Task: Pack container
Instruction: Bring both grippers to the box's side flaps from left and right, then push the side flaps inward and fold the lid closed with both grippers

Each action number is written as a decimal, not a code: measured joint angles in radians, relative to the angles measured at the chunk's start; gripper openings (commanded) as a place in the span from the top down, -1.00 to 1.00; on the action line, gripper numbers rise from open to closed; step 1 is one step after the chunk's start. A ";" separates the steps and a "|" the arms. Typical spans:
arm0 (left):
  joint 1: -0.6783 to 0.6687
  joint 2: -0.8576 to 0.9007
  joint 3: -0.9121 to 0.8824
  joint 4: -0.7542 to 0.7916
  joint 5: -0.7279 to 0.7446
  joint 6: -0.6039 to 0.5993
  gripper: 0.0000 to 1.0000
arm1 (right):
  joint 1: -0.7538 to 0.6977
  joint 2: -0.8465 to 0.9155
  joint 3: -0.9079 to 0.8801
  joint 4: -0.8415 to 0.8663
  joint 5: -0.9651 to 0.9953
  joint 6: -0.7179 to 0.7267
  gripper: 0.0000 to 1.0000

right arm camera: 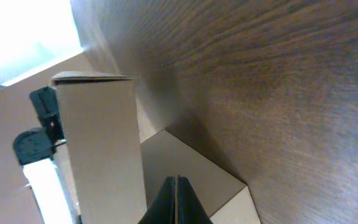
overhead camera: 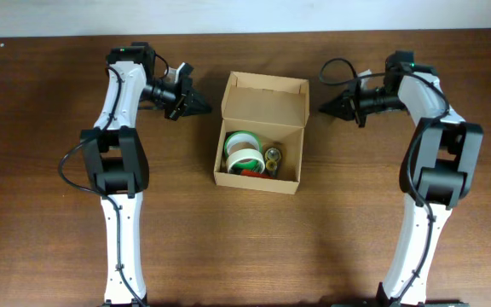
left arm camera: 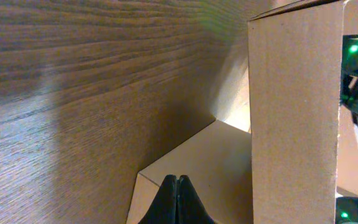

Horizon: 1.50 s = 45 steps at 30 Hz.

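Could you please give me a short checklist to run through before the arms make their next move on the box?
1. Container sits between the two arms, at a slight angle to the table edge: ok.
2. Lid flap is open, raised at the back, not yet closed: ok.
3. Tape rolls lie inside the container: ok. Whether they sit below the rim so that the flap can close: cannot tell.
4. Left gripper is shut, pointing at the flap's left side and apart from it: ok.
5. Right gripper is shut, pointing at the flap's right side and apart from it: ok.
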 measured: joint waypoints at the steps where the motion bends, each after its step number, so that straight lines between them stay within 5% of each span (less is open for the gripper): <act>1: 0.000 0.000 0.000 0.000 0.000 0.000 0.97 | 0.002 0.005 0.000 0.006 -0.009 0.002 0.92; 35: -0.064 0.000 0.000 0.062 0.008 -0.004 0.97 | 0.070 0.032 -0.001 0.226 -0.177 0.076 0.93; 45: -0.064 0.000 0.002 0.162 0.118 0.000 0.97 | 0.070 0.032 -0.001 0.316 -0.253 0.073 0.92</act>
